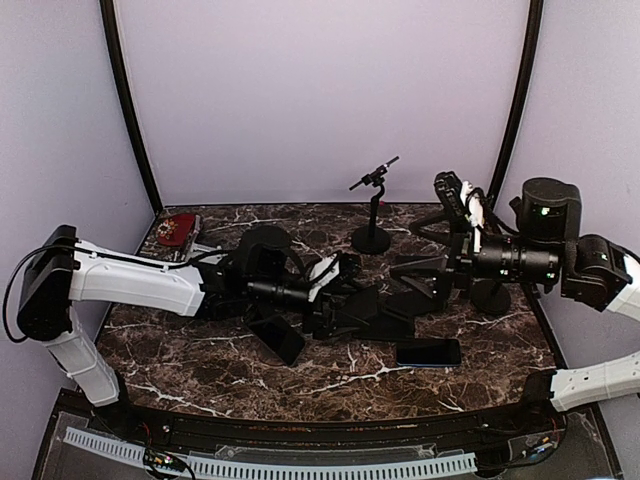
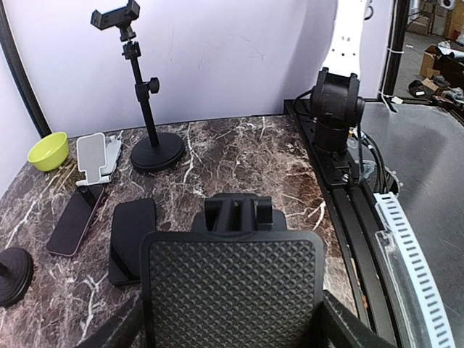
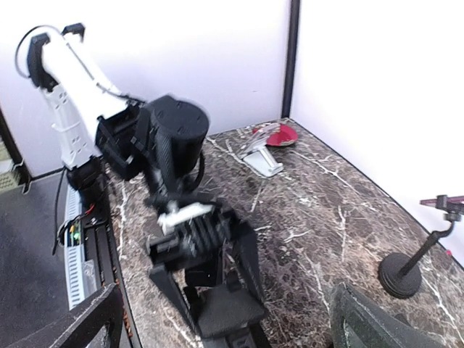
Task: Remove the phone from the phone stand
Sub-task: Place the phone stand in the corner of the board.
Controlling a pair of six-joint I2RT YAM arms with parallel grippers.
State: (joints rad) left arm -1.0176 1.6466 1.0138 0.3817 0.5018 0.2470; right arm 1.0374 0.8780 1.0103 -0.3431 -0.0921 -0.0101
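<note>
Phone (image 1: 428, 352): in the overhead view it lies flat on the table (image 1: 200, 365), lower right of centre. It is off the black stand (image 1: 368, 312) and just beside it. My left hand (image 1: 345, 300) reaches in from the left to the stand at mid-frame. My right hand (image 1: 420, 283) comes in from the right and hangs near the stand's other side. A red bowl (image 1: 181, 229) sits at the table's upper left corner.

From my left wrist, the stand's honeycomb-patterned back plate fills the lower middle, upright. My left fingers (image 2: 353, 335) sit at its two side edges, clamped on it. At the left a dark phone (image 2: 133, 239) and a pink phone (image 2: 75, 220) lie flat side by side. I cannot tell whether the dark one is the phone from the overhead view. Behind them stand a white holder (image 2: 96, 154), a green bowl (image 2: 48, 150) and a pole stand (image 2: 141, 101).

From my right wrist, my right fingers (image 3: 76, 322) frame the bottom corners, spread wide with nothing between them. At lower centre my left hand grips the stand.
</note>
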